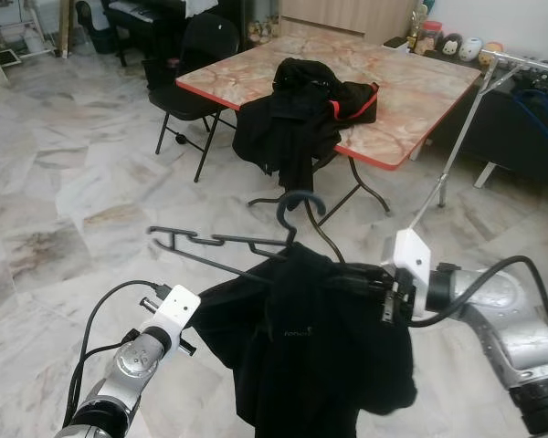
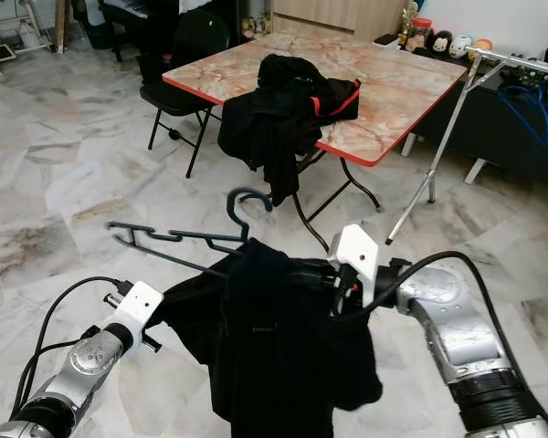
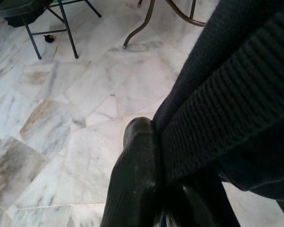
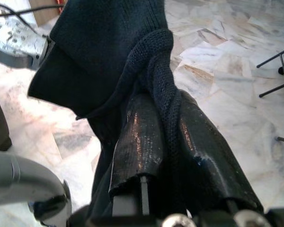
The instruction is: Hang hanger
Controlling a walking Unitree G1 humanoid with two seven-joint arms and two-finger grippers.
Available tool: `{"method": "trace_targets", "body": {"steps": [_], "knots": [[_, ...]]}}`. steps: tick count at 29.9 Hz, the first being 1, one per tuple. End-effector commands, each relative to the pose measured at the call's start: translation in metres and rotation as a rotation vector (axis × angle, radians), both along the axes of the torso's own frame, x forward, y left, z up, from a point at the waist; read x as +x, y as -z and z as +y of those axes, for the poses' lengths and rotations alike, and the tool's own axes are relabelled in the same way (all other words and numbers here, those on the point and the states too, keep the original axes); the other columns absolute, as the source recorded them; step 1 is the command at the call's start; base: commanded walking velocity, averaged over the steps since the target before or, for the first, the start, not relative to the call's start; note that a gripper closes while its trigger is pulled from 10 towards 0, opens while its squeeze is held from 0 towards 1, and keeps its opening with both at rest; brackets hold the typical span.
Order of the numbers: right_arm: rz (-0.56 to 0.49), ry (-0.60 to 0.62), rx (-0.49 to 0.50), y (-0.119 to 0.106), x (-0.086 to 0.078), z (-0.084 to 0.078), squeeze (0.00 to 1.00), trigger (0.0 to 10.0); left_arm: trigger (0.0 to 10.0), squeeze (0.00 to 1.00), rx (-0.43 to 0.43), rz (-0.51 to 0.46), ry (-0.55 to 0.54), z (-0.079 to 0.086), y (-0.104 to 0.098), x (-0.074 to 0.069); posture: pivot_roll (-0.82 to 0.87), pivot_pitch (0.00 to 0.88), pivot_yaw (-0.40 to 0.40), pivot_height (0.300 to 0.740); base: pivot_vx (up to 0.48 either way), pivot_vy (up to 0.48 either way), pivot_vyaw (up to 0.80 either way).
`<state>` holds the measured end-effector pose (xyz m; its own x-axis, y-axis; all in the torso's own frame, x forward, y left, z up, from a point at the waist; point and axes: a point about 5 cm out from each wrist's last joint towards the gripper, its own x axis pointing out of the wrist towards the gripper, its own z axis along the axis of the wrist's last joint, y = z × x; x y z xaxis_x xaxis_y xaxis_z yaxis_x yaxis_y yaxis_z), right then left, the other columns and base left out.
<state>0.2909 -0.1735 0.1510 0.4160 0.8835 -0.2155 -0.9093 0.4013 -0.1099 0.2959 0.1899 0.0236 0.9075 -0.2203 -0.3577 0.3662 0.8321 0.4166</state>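
Observation:
A dark plastic hanger (image 1: 221, 245) floats in front of me, its hook (image 1: 297, 205) upward and its left arm bare. A black knit garment (image 1: 320, 356) is draped over the hanger's right half and hangs down. My right gripper (image 1: 349, 276) comes in from the right at the garment's shoulder. In the right wrist view its fingers (image 4: 142, 137) are shut with a fold of the knit fabric (image 4: 163, 94) between them. My left gripper (image 3: 157, 142) is shut on the garment's lower left edge, one finger (image 3: 137, 161) pressed against the ribbed fabric (image 3: 227, 104).
A metal clothes rack (image 1: 457, 146) stands at the right rear, with blue hangers (image 2: 530, 96) on its rail. A marble-top folding table (image 1: 420, 91) ahead holds a pile of black clothes (image 1: 301, 109). A black chair (image 1: 196, 64) stands at its left. The floor is marble tile.

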Motion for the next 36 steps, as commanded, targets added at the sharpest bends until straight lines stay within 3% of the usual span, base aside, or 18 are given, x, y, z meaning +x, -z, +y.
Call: {"method": "trace_targets", "body": {"steps": [1, 11, 27, 31, 36], "knots": [[-0.122, 0.047, 0.078, -0.032, 0.005, -0.01, 0.0, 10.0, 10.0, 0.0, 0.024, 0.073, -0.088, 0.02, 0.01, -0.008, -0.13, 0.0, 0.012, 0.74, 0.0, 0.0, -0.45], [-0.098, -0.063, 0.026, -0.021, -0.007, -0.001, 0.0, 10.0, 10.0, 0.0, 0.009, 0.062, -0.089, 0.017, 0.006, -0.003, -0.13, 0.0, 0.009, 0.74, 0.0, 0.0, -0.72], [-0.075, -0.094, 0.006, -0.016, -0.012, 0.003, 0.0, 10.0, 10.0, 0.0, 0.001, 0.052, -0.082, 0.013, 0.004, -0.001, -0.14, 0.0, 0.007, 0.74, 0.0, 0.0, -0.61], [-0.073, -0.097, 0.007, -0.015, -0.012, 0.005, 0.0, 10.0, 10.0, 0.0, 0.051, 0.026, -0.055, 0.011, 0.002, 0.0, -0.14, 0.0, 0.008, 0.74, 0.0, 0.0, -0.61], [-0.073, -0.104, 0.005, -0.015, -0.012, 0.007, 0.0, 10.0, 10.0, 0.0, 0.05, 0.019, -0.076, 0.013, 0.0, 0.003, -0.14, 0.0, 0.008, 0.74, 0.0, -0.351, -0.61]]}}
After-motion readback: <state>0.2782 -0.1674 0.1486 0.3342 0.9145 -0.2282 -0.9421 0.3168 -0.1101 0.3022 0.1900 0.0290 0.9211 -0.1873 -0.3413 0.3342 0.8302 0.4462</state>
